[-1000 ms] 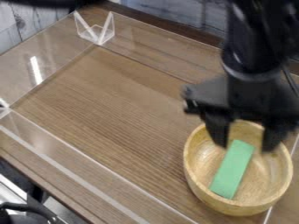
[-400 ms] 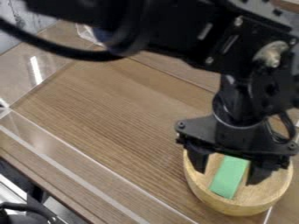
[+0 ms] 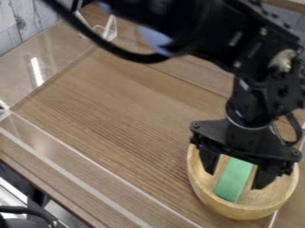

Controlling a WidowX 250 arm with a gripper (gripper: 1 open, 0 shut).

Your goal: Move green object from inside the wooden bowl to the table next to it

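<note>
Bowl (image 3: pixel 205 191) – pale matt wood; table (image 3: pixel 107 107) – glossy wood-grain.

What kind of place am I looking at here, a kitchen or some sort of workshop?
Most likely a robot test bench, not a kitchen: a wood-grain table fenced by low clear walls, a black robot arm, and only a wooden bowl holding a green block.

No text — nothing readable.

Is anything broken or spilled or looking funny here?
Nothing stands out. The green object lies inside the wooden bowl, which sits upright on the table. The gripper hangs open over the bowl with its fingers on either side of the block. Nothing looks spilled or damaged.
</note>
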